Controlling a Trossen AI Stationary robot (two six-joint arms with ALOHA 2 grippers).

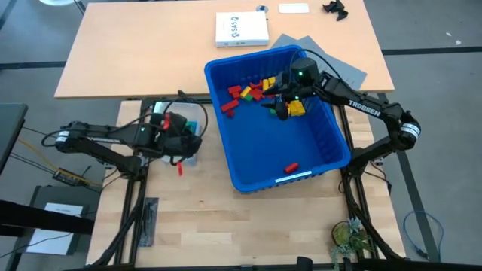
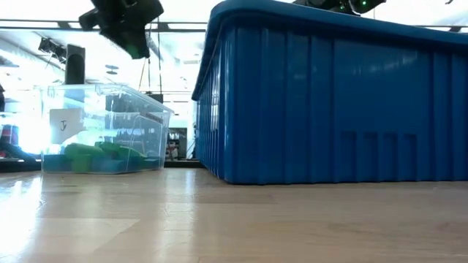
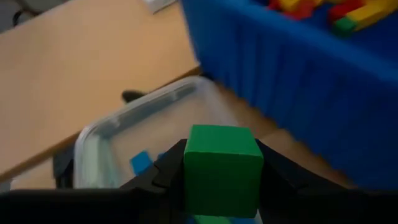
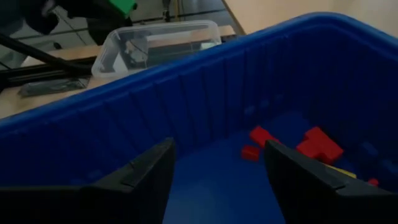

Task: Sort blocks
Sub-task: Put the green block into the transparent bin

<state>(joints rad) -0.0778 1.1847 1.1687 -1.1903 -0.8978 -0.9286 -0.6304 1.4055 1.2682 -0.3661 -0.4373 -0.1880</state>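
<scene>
Blocks (image 1: 252, 92) in red, yellow and green lie heaped in the far part of the large blue bin (image 1: 316, 162), and one lone red block (image 1: 291, 167) sits apart near the bin's front wall. A green block (image 3: 222, 168) is clamped between the fingers of the left tool (image 3: 217, 186), which hangs above the small clear tub (image 3: 109, 134) just left of the bin. More green and blue blocks (image 2: 99, 157) already lie on the tub's floor, as the low view shows through its clear wall. The tub stands on the desk (image 1: 196, 226), close beside the bin though not visibly touching it.

The right tool (image 4: 217, 171) is above the bin, over the heap, with its fingers spread wide and nothing between them; red blocks (image 4: 314, 144) lie just beyond its tips. A small red piece (image 1: 179, 168) shows beside the tub in the high view. A white booklet (image 1: 241, 28) and a grey sheet (image 1: 297, 43) lie on the farther desk behind the bin.
</scene>
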